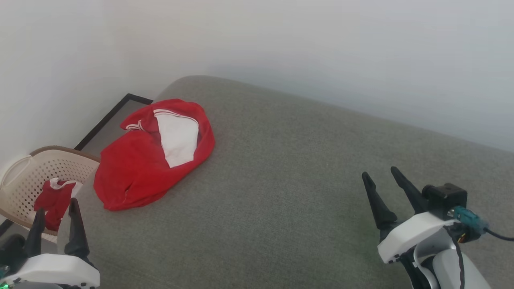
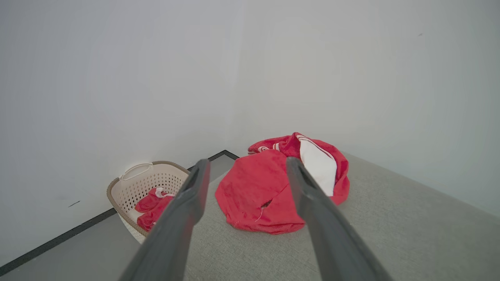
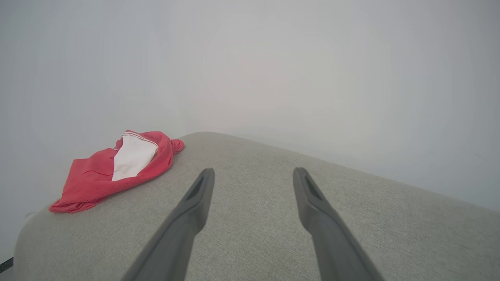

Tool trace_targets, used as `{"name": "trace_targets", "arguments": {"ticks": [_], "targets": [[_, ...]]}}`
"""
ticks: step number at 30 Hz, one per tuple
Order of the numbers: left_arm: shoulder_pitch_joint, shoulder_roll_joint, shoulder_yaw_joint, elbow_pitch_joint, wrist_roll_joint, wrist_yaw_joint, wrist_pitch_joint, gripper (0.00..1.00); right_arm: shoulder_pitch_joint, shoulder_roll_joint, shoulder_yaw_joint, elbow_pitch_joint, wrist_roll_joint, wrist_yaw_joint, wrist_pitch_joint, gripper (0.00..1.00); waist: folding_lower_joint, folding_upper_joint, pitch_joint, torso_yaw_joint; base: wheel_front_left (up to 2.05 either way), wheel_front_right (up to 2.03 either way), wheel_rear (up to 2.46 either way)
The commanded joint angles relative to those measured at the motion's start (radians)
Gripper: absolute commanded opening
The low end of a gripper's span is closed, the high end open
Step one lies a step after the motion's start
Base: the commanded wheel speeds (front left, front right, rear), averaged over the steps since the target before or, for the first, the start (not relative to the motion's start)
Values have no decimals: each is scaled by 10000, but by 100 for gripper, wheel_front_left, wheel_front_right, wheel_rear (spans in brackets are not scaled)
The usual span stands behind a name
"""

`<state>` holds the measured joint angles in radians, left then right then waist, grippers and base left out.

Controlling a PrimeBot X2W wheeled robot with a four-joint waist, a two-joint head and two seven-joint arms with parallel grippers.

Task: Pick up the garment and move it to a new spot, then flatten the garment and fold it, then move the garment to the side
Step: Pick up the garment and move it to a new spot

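We find pickup not begun: garment (image 1: pixel 132 176) crumpled, left gripper (image 1: pixel 56 206) and right gripper (image 1: pixel 379 172) spread, empty; next, we judge, reach and pinch it

Looks like a plain home room: a grey upholstered couch or bed (image 1: pixel 281 180), bare white walls (image 1: pixel 321 40), and a perforated laundry basket (image 1: pixel 24 184) on the floor.

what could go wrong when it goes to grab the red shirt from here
The garment lies bunched at the edge of the grey cushion beside the basket; a poor pinch might nudge it off. A second red cloth sits in that basket and could be mistaken for the target. The open left gripper may catch several crumpled layers, hampering flattening.
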<state>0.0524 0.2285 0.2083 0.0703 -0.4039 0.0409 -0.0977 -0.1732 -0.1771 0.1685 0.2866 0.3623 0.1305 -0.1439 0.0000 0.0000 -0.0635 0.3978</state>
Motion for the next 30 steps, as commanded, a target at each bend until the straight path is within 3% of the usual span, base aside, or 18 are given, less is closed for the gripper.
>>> {"name": "trace_targets", "arguments": {"ticks": [1, 8, 17, 24, 30], "targets": [[-31, -20, 48, -17, -86, 28, -15, 100, -149, -54, -2, -70, 22, 4, -45, 100, 0, 0, 106, -66, 0, 0, 0], [-818, 11, 80, 359, -635, -183, 146, 100, -440, -237, -121, -338, -93, 4, 112, 100, 0, 0, 723, -540, 0, 0, 0], [-2967, 792, 104, 1793, -956, -494, 614, 100, -932, -478, -221, -863, -215, 4, 363, 100, 0, 0, 1839, -1357, 0, 0, 0], [-5300, 1476, -20, 4186, -1265, -824, 1034, 100, -1345, -758, -295, -1445, -327, 4, 582, 100, 0, 0, 3062, -1983, 0, 0, 0], [-7071, 1902, -216, 6454, -1169, -688, 1510, 100, -1718, -1074, -470, -2104, -447, 4, 872, 100, 0, 0, 4215, -2346, 0, 0, 0]]}}
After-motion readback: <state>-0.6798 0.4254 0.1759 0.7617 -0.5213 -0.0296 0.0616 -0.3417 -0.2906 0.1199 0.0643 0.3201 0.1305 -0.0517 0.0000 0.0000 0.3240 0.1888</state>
